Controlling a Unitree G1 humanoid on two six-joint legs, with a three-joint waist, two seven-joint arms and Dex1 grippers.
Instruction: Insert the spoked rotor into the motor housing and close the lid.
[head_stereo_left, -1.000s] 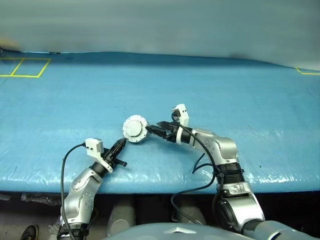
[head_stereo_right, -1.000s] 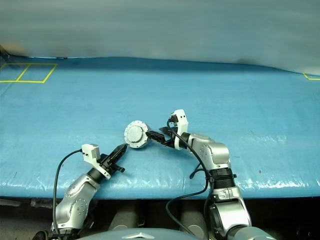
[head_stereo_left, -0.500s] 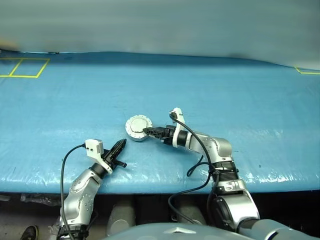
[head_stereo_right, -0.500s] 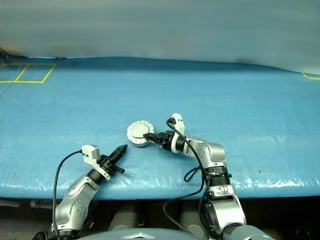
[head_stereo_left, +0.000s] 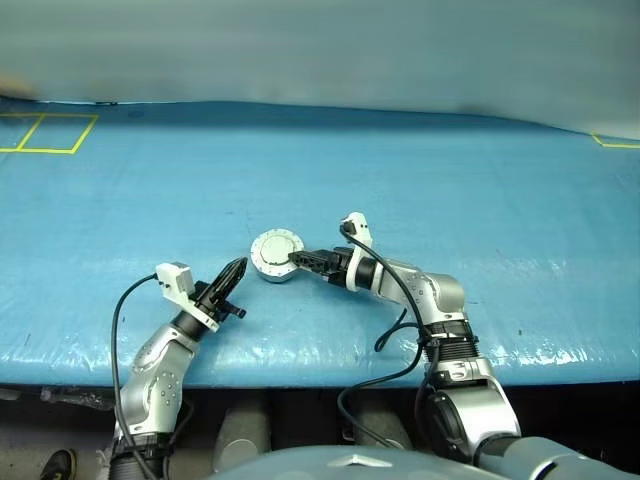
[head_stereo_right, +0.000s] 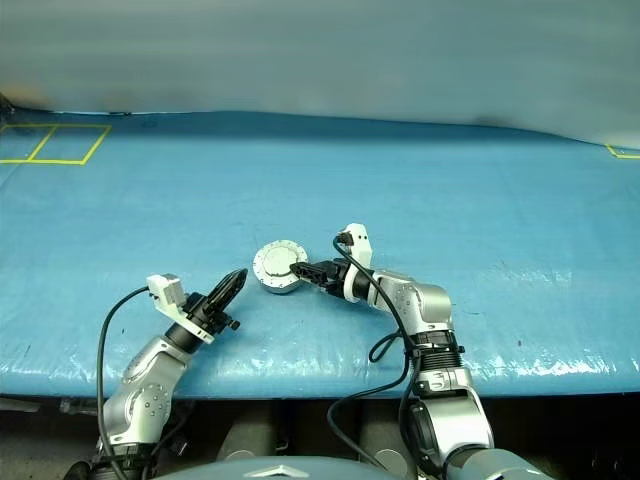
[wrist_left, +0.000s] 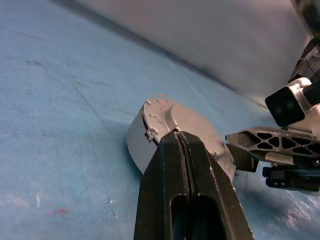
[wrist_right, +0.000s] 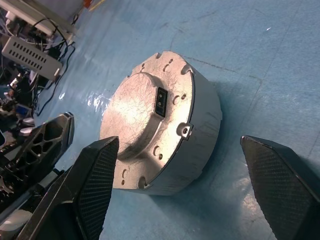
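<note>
Two grippers flank the round silver metal motor housing (head_stereo_left: 276, 253), lid shut, mid-table on the blue sheet: right gripper (wrist_right: 185, 192) spread wide, left gripper (head_stereo_left: 236, 271) pressed together. Looks heavy, rigid, slick; grip its side wall.

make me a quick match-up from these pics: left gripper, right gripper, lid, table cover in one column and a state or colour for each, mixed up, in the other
Column one:
1. left gripper
2. right gripper
3. lid
4. table cover

Column two:
a. blue
b. fingers spread wide, nothing between them
c. closed flat on the motor housing
d. fingers pressed together, nothing held

Pairs: 1-d, 2-b, 3-c, 4-a
</note>
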